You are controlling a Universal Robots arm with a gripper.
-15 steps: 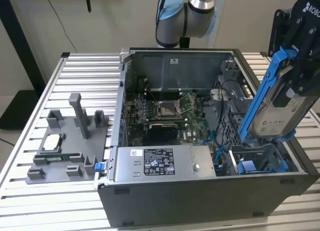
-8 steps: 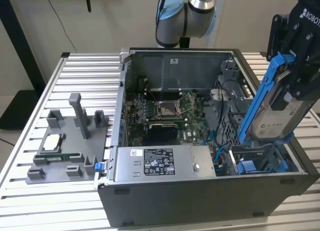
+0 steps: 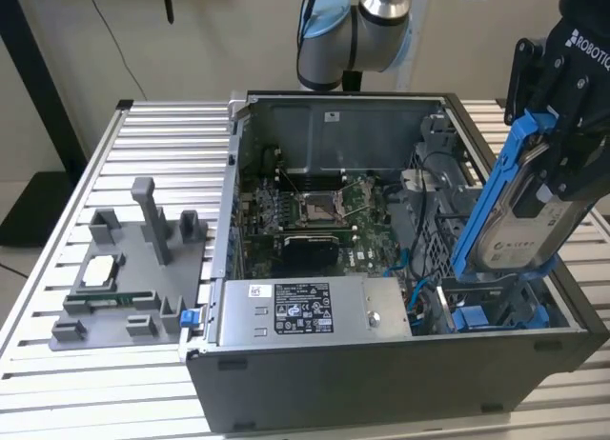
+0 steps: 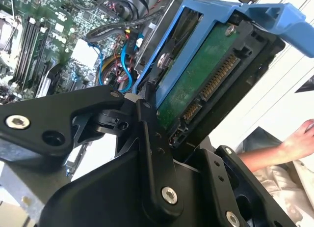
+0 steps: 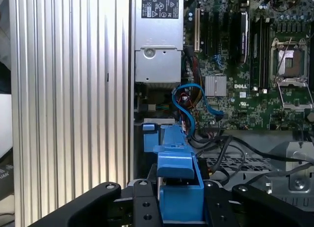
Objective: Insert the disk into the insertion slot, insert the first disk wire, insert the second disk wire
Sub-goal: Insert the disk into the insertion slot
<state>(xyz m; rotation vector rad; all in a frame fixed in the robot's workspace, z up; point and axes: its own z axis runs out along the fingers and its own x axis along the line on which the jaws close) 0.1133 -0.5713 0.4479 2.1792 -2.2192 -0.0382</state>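
table [image 3: 57, 297] — ribbed metal slats, carrying everything else.
case [image 3: 381, 392] — grey computer tower on its side, open face up.
arm [image 3: 353, 30] — grey and pale-blue joints, behind the case's far wall.
board [image 3: 315, 211] — green, on the case floor, with a bare processor socket near its middle.
power box [image 3: 305, 311] — grey, stickered, along the case's near wall.
fixture [image 3: 124, 278] — grey moulded tray on the table, at the exterior view's left, apart from the case.
gripper [image 3: 562, 159] — black, above the case's end at the exterior view's right. its fingers [image 4: 147, 124] are clamped narrow on the disk, one on each side of the blue frame.
disk [image 3: 515, 230] — silver with a white label and a blue carrier round its edge. it is held steeply tilted, with its lower end down over the drive cage; whether that end touches the cage cannot be told. its green circuit side and connector pins face the second wrist view.
slot [image 3: 491, 299] — dark grey bay of the cage, just under the disk's lower end; the disk is not yet seated in it.
cables [image 5: 189, 101] — blue, looped between the power box and the board.
hand [image 4: 299, 138] — a person's, beyond the disk in the second wrist view.
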